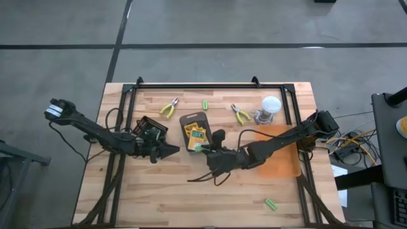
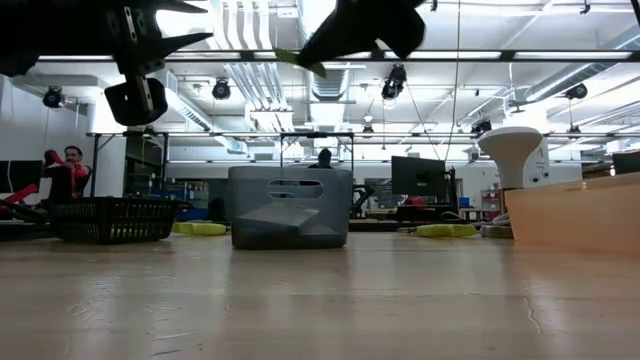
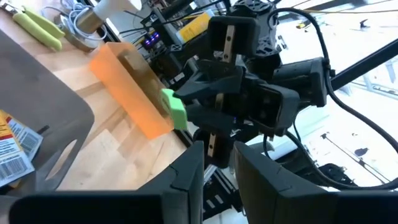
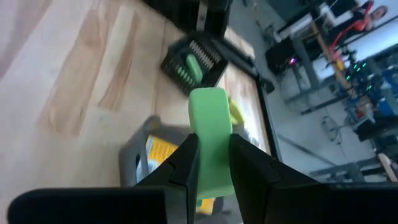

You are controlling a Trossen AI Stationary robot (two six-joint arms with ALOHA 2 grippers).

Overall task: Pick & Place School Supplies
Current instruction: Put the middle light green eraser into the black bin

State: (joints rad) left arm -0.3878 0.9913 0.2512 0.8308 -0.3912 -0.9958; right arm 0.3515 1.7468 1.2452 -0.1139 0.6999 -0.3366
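My right gripper hangs above the table's middle, shut on a bright-green stick, just near of the dark grey tray. Yellow-and-green crayon boxes lie flat in that tray. My left gripper hovers level to the tray's left, pointing at the right gripper. Its fingers stand a narrow gap apart with nothing between them. Two pliers lie on the wood at the far side. Loose green sticks lie at the far middle and near right. My right gripper pinches the green stick between its two fingers, on the stick's two flat sides. The stick lies along the fingers and its free end juts out past the fingertips. The fingers slant down from the table's right. The stick is lifted clear of the table.
A black basket with a green stick in it stands left of the tray. A lamp-like thing with a white head and an orange flat container stand at the right. A black frame borders the table. Bare wood lies along the near edge.
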